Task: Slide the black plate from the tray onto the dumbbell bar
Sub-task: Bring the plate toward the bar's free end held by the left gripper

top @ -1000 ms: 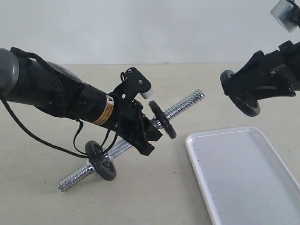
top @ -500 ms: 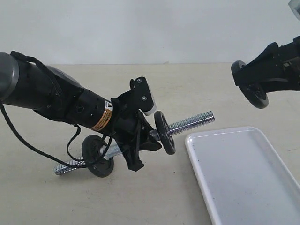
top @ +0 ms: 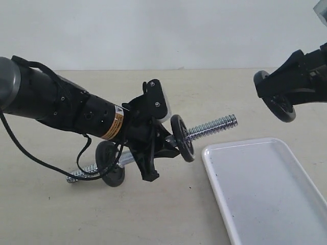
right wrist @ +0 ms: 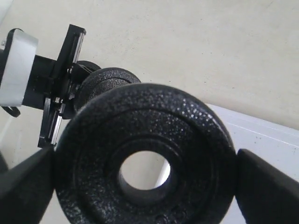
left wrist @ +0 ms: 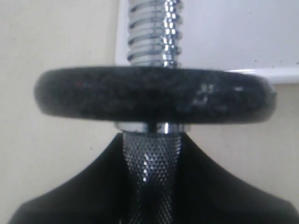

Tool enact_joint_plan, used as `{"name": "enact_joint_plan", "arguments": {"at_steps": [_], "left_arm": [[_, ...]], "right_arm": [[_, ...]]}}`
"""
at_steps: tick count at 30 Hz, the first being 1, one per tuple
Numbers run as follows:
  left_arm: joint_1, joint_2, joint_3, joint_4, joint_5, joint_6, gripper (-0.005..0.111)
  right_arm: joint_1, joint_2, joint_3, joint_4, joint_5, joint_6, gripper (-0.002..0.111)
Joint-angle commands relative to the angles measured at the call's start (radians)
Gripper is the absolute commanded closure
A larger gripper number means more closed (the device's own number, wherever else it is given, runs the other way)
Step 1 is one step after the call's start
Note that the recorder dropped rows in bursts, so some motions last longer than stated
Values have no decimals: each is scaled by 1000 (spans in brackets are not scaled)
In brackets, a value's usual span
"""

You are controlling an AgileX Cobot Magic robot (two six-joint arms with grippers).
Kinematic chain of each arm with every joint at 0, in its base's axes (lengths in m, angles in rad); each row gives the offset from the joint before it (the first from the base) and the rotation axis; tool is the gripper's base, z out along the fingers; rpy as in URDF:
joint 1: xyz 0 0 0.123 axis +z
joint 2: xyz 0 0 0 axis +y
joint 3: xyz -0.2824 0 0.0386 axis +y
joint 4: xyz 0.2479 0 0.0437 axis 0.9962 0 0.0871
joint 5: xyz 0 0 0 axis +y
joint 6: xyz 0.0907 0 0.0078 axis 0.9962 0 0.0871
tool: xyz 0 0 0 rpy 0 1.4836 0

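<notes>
Done: black plate [right wrist: 140, 121] clear of tray [top: 265, 189], clamped in right gripper [top: 274, 100] above bench's right edge
Remaining: threading it onto dumbbell bar [top: 212, 126], clamped in left gripper [top: 156, 145]

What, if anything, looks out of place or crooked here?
Nothing looks broken or spilled. The dumbbell bar is tilted, but only because the left gripper holds its knurled middle, with the threaded end raised toward the black plate, which the right gripper holds in the air, off the tray. The tray has a few dark specks.

Beige table [top: 219, 87]; white tray [top: 265, 194] resting on it
</notes>
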Motion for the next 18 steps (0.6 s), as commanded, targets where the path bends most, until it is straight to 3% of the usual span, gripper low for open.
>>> {"name": "enact_joint_plan", "arguments": {"at_steps": [1,5,18], "left_arm": [[3,-255,-31,-219,-113,128,102],[3,-255,-31,-311,-146,220,102],[3,-257,-31,-313,-242,267,102]], "right_arm": [[21,-15,-13,63,21,-65,108],[77,-15,-13,67,21,-137,108],[89,85,-13,127,21,-168,108]]}}
